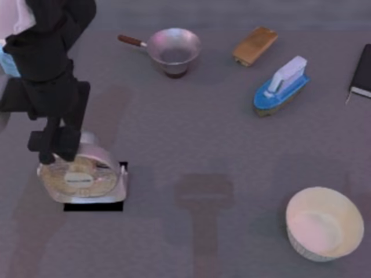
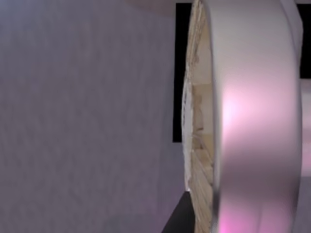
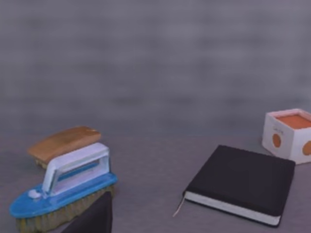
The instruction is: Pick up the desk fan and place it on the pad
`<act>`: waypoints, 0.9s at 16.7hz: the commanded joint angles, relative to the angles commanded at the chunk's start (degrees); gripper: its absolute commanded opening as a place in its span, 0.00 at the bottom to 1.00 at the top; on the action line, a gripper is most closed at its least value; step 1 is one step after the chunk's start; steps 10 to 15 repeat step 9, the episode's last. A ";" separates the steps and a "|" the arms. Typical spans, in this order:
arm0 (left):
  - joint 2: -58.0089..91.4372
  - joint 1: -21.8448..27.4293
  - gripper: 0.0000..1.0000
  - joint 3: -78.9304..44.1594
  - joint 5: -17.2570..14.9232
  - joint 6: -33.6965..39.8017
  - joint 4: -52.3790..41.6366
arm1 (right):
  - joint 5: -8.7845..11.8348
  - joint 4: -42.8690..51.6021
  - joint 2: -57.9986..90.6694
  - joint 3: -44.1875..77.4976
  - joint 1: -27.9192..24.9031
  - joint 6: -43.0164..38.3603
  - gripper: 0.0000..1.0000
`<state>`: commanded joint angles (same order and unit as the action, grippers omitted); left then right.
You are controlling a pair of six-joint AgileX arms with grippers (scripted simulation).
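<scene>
Sitting the desk fan on the pad, left side

Our left gripper (image 1: pixel 57 155) is down on the desk fan (image 1: pixel 83 176), fingers pinching its rear housing. Fan sits on the black pad (image 1: pixel 93 206) near the table's left edge; pad edges show below and right of the base. Left wrist view: fan ring close up, pad behind it. Near right: cream bowl (image 1: pixel 324 223). Farther back: blue scrub brush (image 1: pixel 281 87), wooden brush (image 1: pixel 255 46), saucepan (image 1: pixel 173 51), black notebook (image 1: pixel 363 72). We can see a finger of our right gripper at the bottom edge of the right wrist view.
</scene>
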<state>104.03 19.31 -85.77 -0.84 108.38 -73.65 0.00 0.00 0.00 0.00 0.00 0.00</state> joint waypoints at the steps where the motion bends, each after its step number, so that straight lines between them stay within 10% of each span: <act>1: 0.00 0.00 0.83 0.00 0.00 0.00 0.00 | 0.00 0.00 0.00 0.00 0.00 0.00 1.00; 4: 0.00 0.00 1.00 0.00 0.00 0.00 0.00 | 0.00 0.00 0.00 0.00 0.00 0.00 1.00; 15: 0.00 0.00 1.00 0.00 0.00 0.00 0.00 | 0.00 0.00 0.00 0.00 0.00 0.00 1.00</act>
